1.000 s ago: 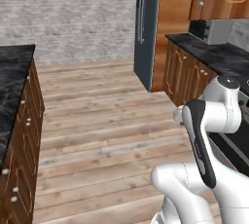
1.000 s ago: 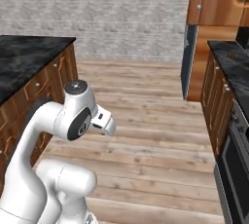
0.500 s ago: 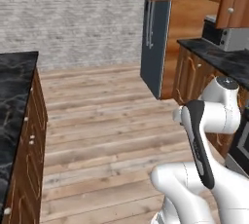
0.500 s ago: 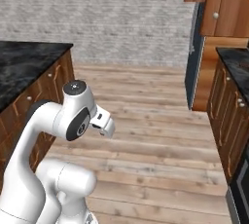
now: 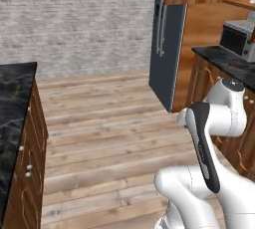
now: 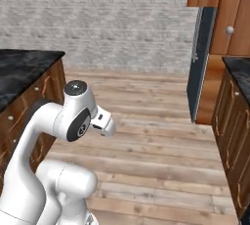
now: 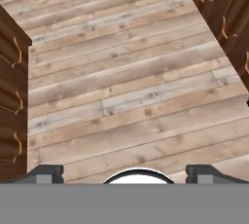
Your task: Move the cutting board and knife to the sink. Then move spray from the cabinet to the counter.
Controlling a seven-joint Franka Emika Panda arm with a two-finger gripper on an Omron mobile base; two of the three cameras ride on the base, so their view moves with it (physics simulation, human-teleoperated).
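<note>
Even, bright rendered light, soft faint shadows, no glare, slightly coarse textures, no blur

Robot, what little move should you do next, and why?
Probably keep driving forward between the counters. The gripper is open, holds nothing, and faces bare wooden floor. No board or knife is within reach, so grabbing now would catch nothing.

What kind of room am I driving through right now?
A kitchen, most likely: a tall grey fridge, a black marble-look counter over wooden cupboards, and a microwave on the far counter.
</note>
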